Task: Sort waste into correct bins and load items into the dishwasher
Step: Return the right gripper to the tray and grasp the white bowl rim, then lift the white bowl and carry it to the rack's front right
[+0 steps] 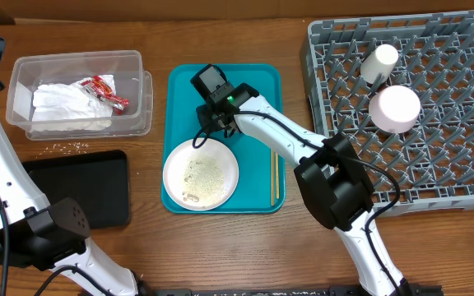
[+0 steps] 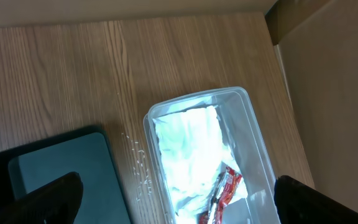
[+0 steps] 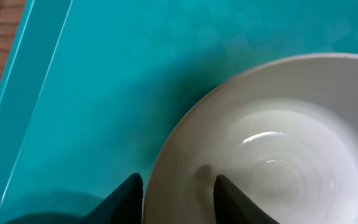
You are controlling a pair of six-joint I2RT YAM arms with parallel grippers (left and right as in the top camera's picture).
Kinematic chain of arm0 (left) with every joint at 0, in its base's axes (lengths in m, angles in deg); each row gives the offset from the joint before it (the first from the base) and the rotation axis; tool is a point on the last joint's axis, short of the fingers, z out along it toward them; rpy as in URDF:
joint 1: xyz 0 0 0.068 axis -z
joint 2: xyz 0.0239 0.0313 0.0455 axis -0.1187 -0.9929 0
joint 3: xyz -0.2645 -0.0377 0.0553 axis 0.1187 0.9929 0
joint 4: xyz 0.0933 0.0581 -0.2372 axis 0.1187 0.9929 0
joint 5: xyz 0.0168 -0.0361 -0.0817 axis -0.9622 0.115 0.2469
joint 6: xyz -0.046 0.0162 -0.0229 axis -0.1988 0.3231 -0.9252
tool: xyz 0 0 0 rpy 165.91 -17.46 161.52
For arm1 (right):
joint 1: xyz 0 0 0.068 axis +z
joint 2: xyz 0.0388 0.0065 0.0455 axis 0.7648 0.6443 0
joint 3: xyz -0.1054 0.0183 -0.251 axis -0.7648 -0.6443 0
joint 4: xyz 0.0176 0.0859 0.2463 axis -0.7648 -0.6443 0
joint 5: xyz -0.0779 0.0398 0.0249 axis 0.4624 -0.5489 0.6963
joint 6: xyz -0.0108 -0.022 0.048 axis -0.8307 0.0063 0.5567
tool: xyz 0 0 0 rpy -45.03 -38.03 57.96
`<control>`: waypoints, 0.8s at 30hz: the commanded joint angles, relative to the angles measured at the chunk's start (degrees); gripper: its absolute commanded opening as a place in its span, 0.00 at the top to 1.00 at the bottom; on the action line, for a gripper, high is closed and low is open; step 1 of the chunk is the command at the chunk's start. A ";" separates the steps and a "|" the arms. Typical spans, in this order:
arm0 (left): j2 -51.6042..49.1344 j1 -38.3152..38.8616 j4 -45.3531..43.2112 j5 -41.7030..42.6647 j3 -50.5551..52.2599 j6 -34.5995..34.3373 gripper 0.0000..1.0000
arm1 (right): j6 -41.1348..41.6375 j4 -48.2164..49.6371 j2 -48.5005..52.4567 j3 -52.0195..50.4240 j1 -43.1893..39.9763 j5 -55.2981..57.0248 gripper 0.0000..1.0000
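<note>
My right gripper [image 1: 207, 123] [image 3: 179, 180] is open on the teal tray [image 1: 257, 82]. Its fingers straddle the rim of a pale grey bowl [image 3: 272, 143], one inside and one outside. My arm hides that bowl in the overhead view. The white plate [image 1: 171, 168] with rice scraps [image 1: 205, 174] lies just below it. The clear tub [image 1: 134, 62] [image 2: 257, 134] holds napkins [image 1: 60, 103] [image 2: 188, 146] and the red wrapper [image 1: 105, 90] [image 2: 225, 190]. My left gripper [image 2: 176, 183] hangs open and empty above the tub. The black tray [image 1: 81, 185] [image 2: 61, 168] is beside it.
The grey dish rack [image 1: 451, 164] at the right holds a white cup [image 1: 380, 62] and an upturned white bowl [image 1: 395, 108]. Loose rice [image 1: 64, 148] [image 2: 138, 165] lies on the wood between tub and black tray. Chopsticks [image 1: 274, 177] lie along the teal tray's right side.
</note>
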 commanded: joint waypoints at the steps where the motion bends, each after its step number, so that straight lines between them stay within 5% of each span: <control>1: -0.50 0.24 -0.07 -0.72 -0.02 0.50 0.00 | 0.68 -0.07 0.37 -0.07 0.31 0.59 0.62; 11: -0.50 0.24 -0.09 -0.72 -0.02 0.50 0.00 | 2.19 -6.03 0.37 6.36 0.15 0.59 0.95; 24: -0.50 0.24 -0.09 -0.72 -0.02 0.50 0.00 | 2.19 -25.14 0.37 27.17 -2.36 2.27 0.96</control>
